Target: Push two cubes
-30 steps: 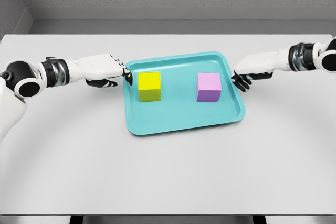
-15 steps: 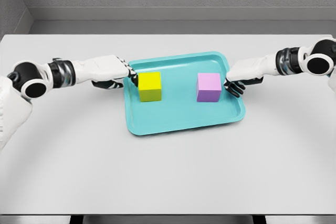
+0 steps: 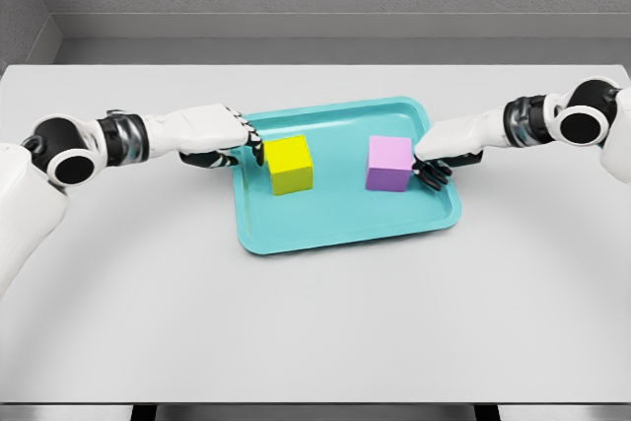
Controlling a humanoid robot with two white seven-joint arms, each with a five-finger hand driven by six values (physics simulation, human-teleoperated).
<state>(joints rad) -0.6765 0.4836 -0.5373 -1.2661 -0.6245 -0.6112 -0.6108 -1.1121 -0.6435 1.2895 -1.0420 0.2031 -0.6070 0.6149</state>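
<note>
A teal tray (image 3: 335,229) lies on the grey table (image 3: 315,322), and both cubes sit inside it, well apart from each other. The yellow cube (image 3: 291,165) stands in the tray's left half, turned slightly askew to the tray's edges. The left hand (image 3: 212,133) reaches over the tray's left rim; its fingers are extended together rather than wrapped around anything, and the dark fingertips (image 3: 254,150) press against the cube's left face, so the cube lies just to the right of the hand. The pink cube (image 3: 390,164) stands in the tray's right half. The right hand (image 3: 449,142) comes in over the right rim, its fingers partly curled and gripping nothing, with the fingertips (image 3: 424,170) touching the cube's right face low down, so that the cube lies just to the left of that hand. Both forearms stretch out nearly level above the table.
</note>
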